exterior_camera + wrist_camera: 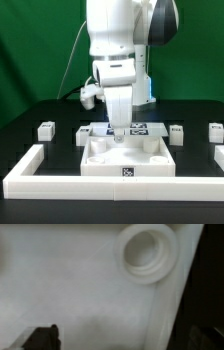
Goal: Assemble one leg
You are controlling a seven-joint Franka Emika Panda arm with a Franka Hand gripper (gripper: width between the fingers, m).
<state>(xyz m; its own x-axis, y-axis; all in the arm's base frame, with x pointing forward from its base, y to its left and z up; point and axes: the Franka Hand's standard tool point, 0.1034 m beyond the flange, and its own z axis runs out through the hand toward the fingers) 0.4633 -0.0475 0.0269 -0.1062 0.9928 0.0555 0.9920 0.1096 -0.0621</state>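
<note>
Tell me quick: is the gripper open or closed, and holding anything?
The gripper: open, jaws wide apart, holding nothing, above the white tray-like part.

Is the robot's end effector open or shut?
Open: the end effector's black fingers sit far apart in the wrist view, nothing between them.

Four stubby white tagged legs sit in a row on my desk. Two lie at the exterior view's left, two at its right.

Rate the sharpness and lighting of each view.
Exterior view: evenly lit, fairly sharp, white tray almost washed out against the black table. Wrist view: close-up soft and out of focus, round socket blurry, fingertips mere dark smudges.
</note>
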